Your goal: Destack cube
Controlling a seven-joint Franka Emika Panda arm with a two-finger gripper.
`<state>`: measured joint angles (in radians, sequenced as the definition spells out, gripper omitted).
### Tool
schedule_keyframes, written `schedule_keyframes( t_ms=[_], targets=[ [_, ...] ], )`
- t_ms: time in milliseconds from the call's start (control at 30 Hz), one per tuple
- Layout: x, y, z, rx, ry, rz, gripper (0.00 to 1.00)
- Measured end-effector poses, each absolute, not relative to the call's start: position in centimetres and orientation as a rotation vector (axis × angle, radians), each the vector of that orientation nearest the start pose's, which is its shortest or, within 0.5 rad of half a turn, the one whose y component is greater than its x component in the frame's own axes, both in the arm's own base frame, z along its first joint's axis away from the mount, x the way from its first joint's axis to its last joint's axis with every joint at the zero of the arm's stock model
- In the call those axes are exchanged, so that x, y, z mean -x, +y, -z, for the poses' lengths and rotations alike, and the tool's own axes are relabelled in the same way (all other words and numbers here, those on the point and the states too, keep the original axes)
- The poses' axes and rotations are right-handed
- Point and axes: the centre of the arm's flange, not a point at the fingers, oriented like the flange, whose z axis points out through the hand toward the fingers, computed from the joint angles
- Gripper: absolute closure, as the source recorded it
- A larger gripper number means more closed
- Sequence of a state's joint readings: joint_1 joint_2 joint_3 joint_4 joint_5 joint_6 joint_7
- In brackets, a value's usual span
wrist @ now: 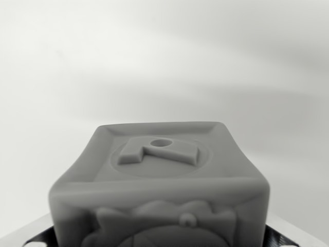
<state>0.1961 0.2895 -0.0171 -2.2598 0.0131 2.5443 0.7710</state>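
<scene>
In the lower middle of the wrist view, grey cube (159, 185) with raised emblem on top, pale backdrop, fingers' state indiscernible.

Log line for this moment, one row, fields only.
view: wrist | cube: close, centred low, raised letter on top face | gripper: fingertips not visible | background: plain pale surface | stack below: hidden

From my wrist view, the grey moulded cube with raised relief on its faces (159, 180) runs off the bottom edge, so I cannot see its lower part or whatever it rests on. The relief on its near face is cut off halfway and I cannot make out the figure. Two pale metallic slivers with dark trim at the bottom corners (31, 237) are too cropped to identify. The pale background is blurred.
</scene>
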Motion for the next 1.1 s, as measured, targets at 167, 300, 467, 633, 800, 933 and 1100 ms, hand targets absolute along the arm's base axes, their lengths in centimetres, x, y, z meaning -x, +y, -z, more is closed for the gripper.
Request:
schedule_keyframes(
  t_ms=[167,300,467,633,800,933,1100],
  targets=[
    [-53.3,10.5,-23.0,3.001,0.929,-0.008,1.0],
    [-53.4,11.3,-22.7,3.002,0.926,-0.008,1.0],
    [-53.6,12.2,-22.5,3.004,0.922,-0.007,1.0],
    [-53.8,13.0,-22.3,3.004,0.92,-0.007,1.0],
    [-54.0,13.9,-22.1,3.005,0.917,-0.006,1.0],
    [-54.1,14.7,-21.8,3.007,0.913,-0.006,1.0],
    [-54.3,15.5,-21.6,3.007,0.911,-0.005,1.0]
  ],
)
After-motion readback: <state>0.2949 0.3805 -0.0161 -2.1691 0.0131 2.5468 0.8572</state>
